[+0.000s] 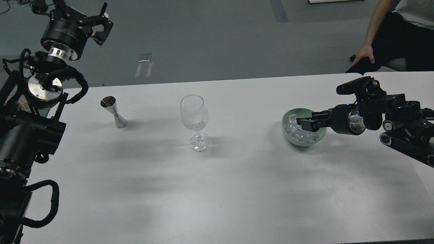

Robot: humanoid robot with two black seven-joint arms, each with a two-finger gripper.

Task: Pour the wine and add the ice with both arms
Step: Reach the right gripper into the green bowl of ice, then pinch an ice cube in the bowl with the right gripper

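The right pincer (304, 123) reached into the bowl (287, 133) of ice (295, 130) near the bench's (217, 189) right edge, its grip indiscernible. The left pincer (98, 27) hovered open beyond the far-left corner.

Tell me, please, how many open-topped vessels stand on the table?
3: a steel jigger at the left, a wine glass in the middle, and a green bowl of ice cubes at the right.
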